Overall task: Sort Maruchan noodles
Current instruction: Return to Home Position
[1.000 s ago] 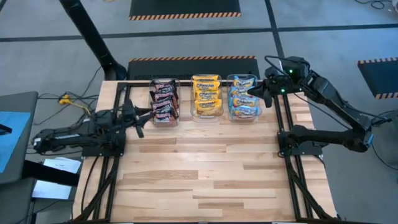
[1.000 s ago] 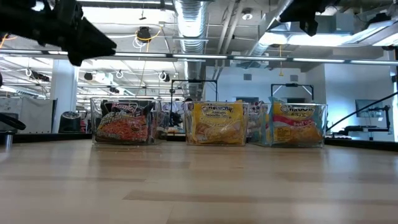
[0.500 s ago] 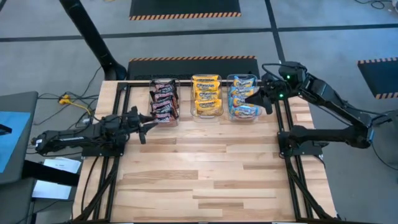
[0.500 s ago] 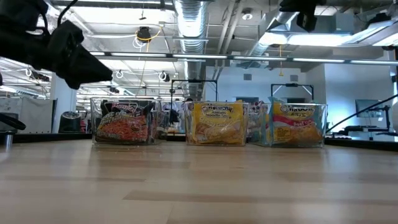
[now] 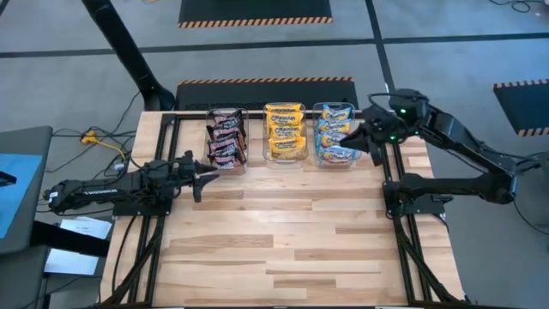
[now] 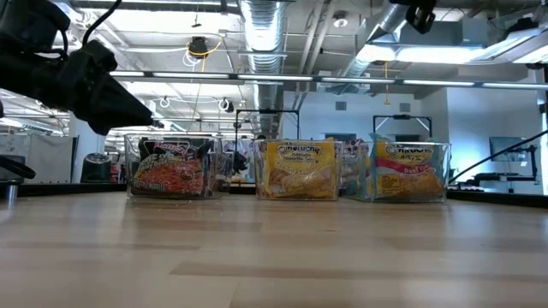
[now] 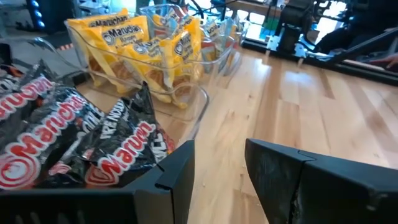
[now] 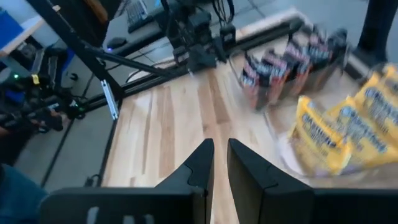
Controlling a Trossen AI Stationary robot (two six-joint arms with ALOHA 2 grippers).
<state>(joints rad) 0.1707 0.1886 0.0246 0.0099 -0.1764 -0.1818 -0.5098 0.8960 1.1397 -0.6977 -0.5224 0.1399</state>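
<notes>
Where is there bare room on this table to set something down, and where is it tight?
Free: the bare wood of the table in front of the bins, side to side. Crowded: the back edge, three full bins side by side, the left gripper by the left one, the right gripper by the right one.

Wood table [image 5: 283, 240], dark noodle packs [image 5: 226, 137] on the left, yellow noodle packs [image 5: 284, 131] in the middle, blue noodle packs [image 5: 334, 137] on the right, left gripper [image 5: 206, 174] near the dark ones, right gripper [image 5: 358, 137] beside the blue ones.
</notes>
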